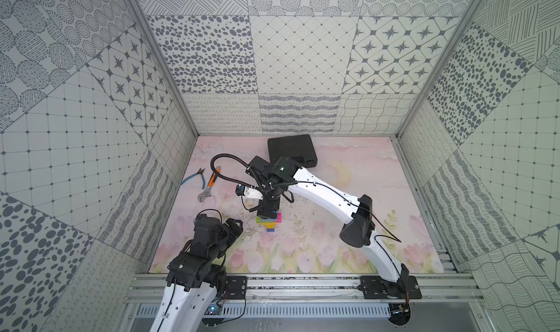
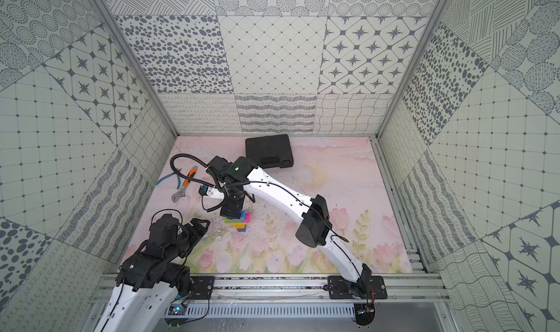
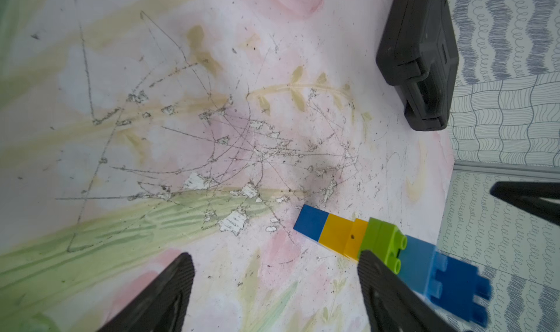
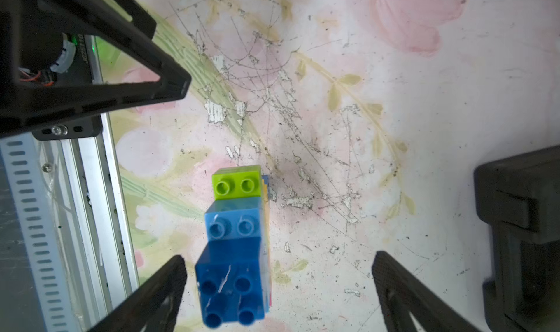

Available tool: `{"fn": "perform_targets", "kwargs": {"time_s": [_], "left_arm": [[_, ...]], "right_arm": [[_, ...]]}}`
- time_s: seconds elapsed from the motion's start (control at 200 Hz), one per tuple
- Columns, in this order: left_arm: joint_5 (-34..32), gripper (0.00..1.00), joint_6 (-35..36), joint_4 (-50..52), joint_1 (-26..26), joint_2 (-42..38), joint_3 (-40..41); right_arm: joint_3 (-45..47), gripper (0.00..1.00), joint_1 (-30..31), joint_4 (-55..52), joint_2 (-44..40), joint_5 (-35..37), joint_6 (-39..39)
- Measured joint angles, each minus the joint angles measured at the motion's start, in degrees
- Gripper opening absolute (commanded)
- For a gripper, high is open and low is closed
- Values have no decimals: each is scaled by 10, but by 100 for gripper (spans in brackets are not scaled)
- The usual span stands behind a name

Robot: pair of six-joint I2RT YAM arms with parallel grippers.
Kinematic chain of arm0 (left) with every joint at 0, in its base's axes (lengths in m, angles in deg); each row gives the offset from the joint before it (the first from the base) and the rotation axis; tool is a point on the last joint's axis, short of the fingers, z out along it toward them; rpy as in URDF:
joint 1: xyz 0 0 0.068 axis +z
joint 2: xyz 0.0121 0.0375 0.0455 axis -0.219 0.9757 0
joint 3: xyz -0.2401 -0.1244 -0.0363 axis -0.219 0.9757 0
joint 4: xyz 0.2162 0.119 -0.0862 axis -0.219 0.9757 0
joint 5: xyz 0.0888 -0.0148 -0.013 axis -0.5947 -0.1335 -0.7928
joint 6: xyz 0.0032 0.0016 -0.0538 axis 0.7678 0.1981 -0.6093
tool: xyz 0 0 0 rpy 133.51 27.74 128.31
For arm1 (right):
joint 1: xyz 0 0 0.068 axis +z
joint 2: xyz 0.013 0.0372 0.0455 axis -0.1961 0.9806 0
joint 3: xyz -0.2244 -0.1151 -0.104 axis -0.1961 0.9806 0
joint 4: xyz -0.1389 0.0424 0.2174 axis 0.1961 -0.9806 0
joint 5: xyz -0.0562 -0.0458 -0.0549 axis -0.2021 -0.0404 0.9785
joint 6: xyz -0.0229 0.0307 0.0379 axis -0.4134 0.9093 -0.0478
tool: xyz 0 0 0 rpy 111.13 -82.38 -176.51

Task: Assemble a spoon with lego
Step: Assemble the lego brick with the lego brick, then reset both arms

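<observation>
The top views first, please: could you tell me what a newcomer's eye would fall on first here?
The small multicoloured brick spoon, blue, green, pink and yellow, stands out mid-mat, directly beneath the open right gripper. Behind it, a black plastic case lies by the back wall, with an orange-handled wrench and blue-handled pliers towards the left wall. The left gripper, also open, hangs near the spoon, apart from it.

Both arms had white shells and black joints. The right arm (image 1: 309,177) carried a thin black cable (image 1: 327,188) along its shell, a ribbed black hose (image 1: 212,166) off its wrist and a green light (image 1: 281,169). The left arm (image 1: 185,300) had boxy black housings (image 1: 212,233). The left gripper (image 3: 274,256) had black, ribbed, triangular fingers (image 3: 163,294). Black base plates (image 1: 371,286) showed small screws.
</observation>
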Motion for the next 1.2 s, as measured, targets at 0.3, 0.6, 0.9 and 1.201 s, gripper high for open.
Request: {"fn": "perform_targets", "kwargs": {"time_s": [0.3,0.6,0.9,1.201], "left_arm": [[-84,98,88,-46,12,146,-80],[-222,98,281,-297,48,272,-13],[-258,98,449,-609,57,397,141],[-227,98,544,-840,73,671,73]], "right_arm": [[459,98,-184,303,-412,37,175],[1067,98,-513,739,-744,169,330],[1315,98,-533,1096,-615,238,300],[1281,98,-569,1314,-502,228,303]]}}
